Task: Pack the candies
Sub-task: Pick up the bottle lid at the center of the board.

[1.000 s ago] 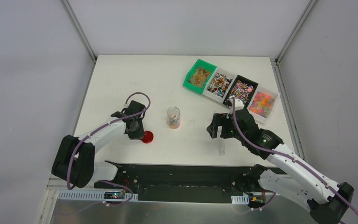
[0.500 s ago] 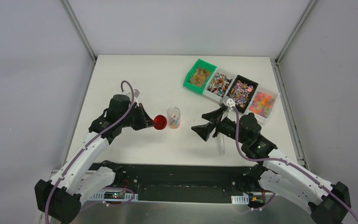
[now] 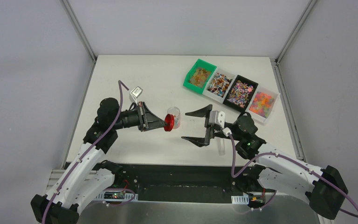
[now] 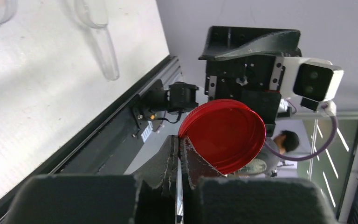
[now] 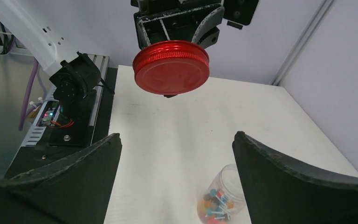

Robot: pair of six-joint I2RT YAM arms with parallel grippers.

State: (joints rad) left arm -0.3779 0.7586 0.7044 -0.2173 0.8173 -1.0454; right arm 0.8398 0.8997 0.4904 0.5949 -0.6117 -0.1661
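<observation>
The candies fill four bins at the back right: green (image 3: pixel 199 75), white (image 3: pixel 219 84), black (image 3: pixel 241 92) and clear (image 3: pixel 262 103). A clear open jar (image 3: pixel 174 116) with some candies (image 5: pixel 213 204) in it stands mid-table. My left gripper (image 3: pixel 164 124) is shut on the edge of the flat red lid (image 3: pixel 170 123) and holds it in the air beside the jar's left side. The lid also shows in the left wrist view (image 4: pixel 223 135) and the right wrist view (image 5: pixel 171 66). My right gripper (image 3: pixel 185 126) is open wide and empty, just right of the jar, facing the lid.
The clear plastic scoop (image 3: pixel 221 147) lies on the table under my right wrist; it also shows in the left wrist view (image 4: pixel 103 46). The black rail (image 3: pixel 182 175) runs along the table's near edge.
My left gripper has lifted the red lid off the table and carried it right, up to the jar. My right gripper has swung left towards the jar with its jaws spread wide.
</observation>
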